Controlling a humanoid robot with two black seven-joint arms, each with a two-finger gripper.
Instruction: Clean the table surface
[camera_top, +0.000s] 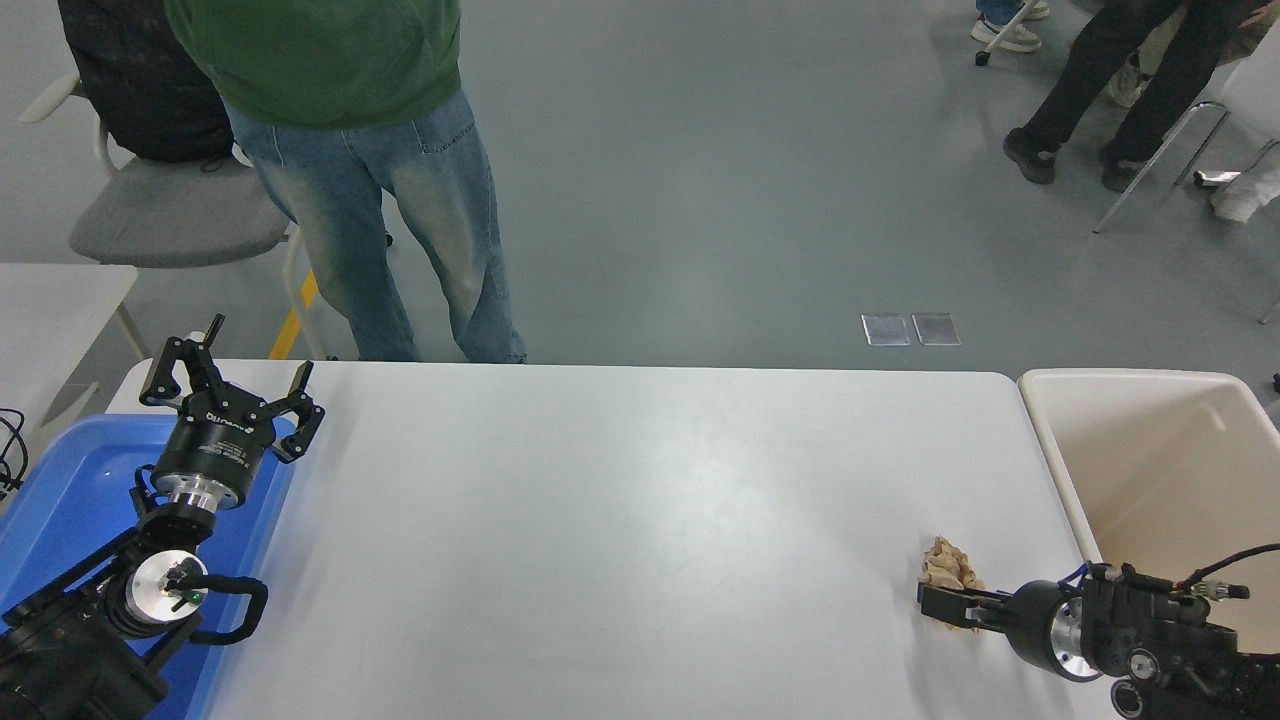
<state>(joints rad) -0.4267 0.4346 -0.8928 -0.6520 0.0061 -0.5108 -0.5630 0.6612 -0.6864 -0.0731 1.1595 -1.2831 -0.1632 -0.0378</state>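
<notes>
The right gripper (935, 603), jaws clamped on the crumpled brown paper (948, 572), could lose that loose wad before reaching the cream tub (1150, 440).
</notes>
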